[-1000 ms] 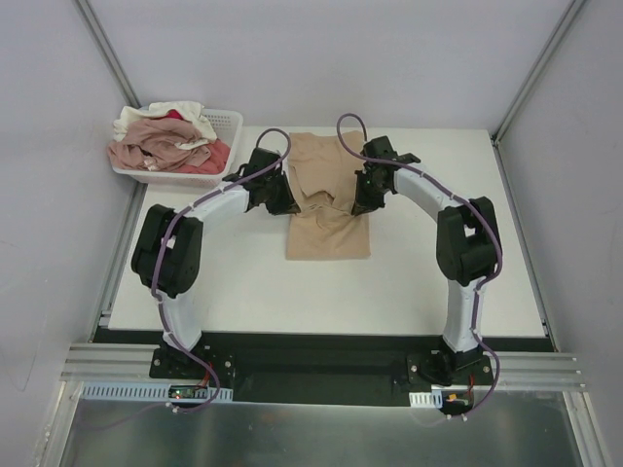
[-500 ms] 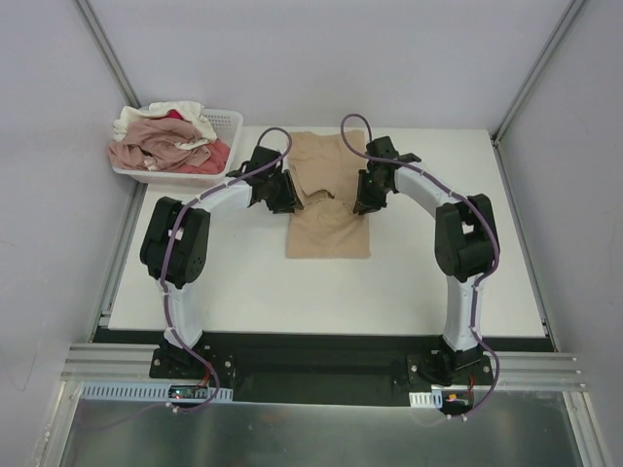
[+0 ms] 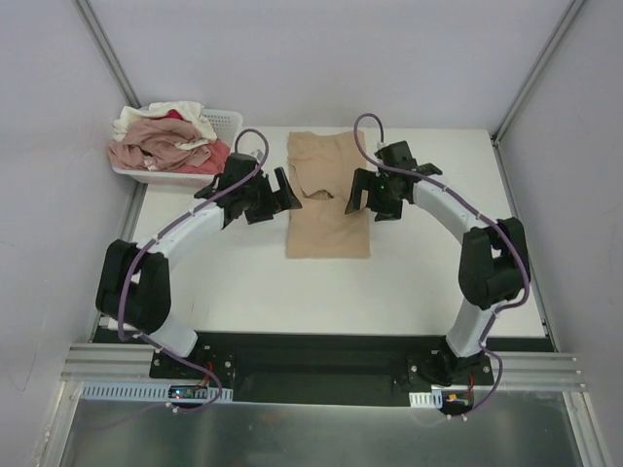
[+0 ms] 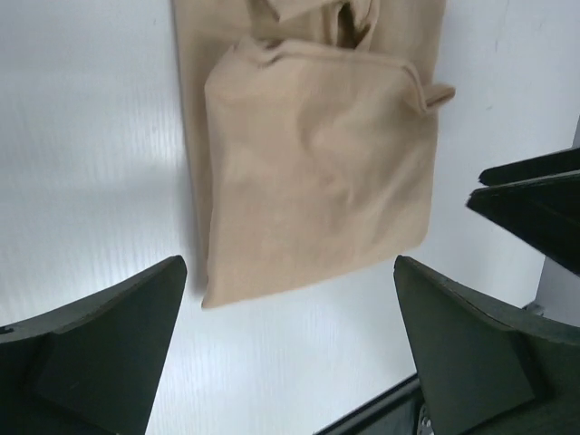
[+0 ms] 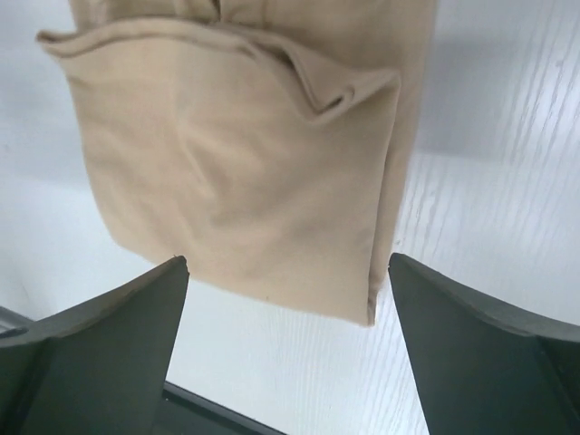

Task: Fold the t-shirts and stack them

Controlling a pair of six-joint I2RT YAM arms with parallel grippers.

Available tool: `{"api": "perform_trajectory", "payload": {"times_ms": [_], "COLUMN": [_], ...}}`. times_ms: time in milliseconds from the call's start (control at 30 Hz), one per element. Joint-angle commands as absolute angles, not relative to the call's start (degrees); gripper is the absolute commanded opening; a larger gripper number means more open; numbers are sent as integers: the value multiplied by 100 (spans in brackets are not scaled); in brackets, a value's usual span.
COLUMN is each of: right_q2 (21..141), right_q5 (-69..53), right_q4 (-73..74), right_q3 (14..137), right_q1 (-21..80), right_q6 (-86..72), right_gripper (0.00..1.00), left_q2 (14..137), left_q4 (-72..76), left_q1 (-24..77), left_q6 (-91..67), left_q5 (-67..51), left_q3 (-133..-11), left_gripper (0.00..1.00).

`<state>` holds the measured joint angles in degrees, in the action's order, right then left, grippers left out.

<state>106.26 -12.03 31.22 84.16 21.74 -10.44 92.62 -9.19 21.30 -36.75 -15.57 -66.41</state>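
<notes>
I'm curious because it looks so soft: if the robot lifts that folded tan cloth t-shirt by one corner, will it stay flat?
It would probably flop: the folded tan-beige cloth t-shirt shows soft wrinkles and a curled edge. Its layers would likely fall open, since nothing pins them. Pushed, it would more likely bunch than slide across the white table.

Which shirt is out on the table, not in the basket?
The tan-beige t-shirt, partly folded on the table; the pink, cream and red ones fill the basket.

Left gripper (image 3: 284, 192): we hold its jaws spread wide, gripping nothing; arm bowed inward
Right gripper (image 3: 356, 195): jaws likewise wide apart; our arm bowed inward, facing the left
</notes>
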Motion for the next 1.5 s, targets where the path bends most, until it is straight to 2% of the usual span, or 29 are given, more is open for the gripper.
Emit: {"api": "perform_trajectory", "payload": {"times_ms": [0, 100, 267, 433, 633, 667, 800, 867, 967, 1167, 1300, 1333, 1467], "right_q2": [9739, 9869, 10590, 11319, 12373, 12540, 12990, 12815, 12096, 9427, 8579, 8474, 8069], "right_q5": [-1895, -2407, -2461, -1978, -731, -712, -1167, -1352, -1380, -783, -747, -773, -958], "right_q4": [2366, 2171, 2180, 2390, 2698, 2768, 3049, 3006, 2892, 1873, 1837, 1837, 1697], "right_q3": [7700, 7882, 8331, 9050, 10123, 10682, 11582, 11541, 10831, 7659, 6234, 5831, 5231], "right_q1": [2232, 2372, 2645, 2646, 2514, 2461, 2312, 2338, 2373, 2356, 2364, 2356, 2364], "right_q6": [-1222, -1204, -1213, -1126, -783, -747, -616, -545, -510, -861, -1037, -1072, -1239], "right_gripper": [97, 97, 97, 97, 97, 97, 97, 97, 97, 97, 97, 97, 97], "left_q2": [8562, 8263, 7832, 7436, 7242, 7251, 7304, 7365, 7540, 8233, 8683, 8866, 9298], "left_q4": [-993, -993, -993, -1002, -1046, -1055, -1055, -1055, -1046, -1046, -941, -932, -870], "left_q1": [2109, 2127, 2136, 2136, 2136, 2136, 2145, 2145, 2162, 2250, 2294, 2303, 2312], "left_q6": [-3936, -4104, -4245, -4359, -4386, -4360, -4386, -4377, -4342, -4263, -4219, -4193, -4184], "left_q5": [-1591, -1635, -1609, -1573, -1485, -1511, -1626, -1617, -1617, -1565, -1661, -1661, -1766], "left_q3": [-5750, -5248, -4650, -4272, -4174, -4201, -4289, -4350, -4473, -4869, -5141, -5176, -5335], "left_gripper": [99, 99, 99, 99, 99, 99, 99, 99, 99, 98, 84, 76, 63]}}
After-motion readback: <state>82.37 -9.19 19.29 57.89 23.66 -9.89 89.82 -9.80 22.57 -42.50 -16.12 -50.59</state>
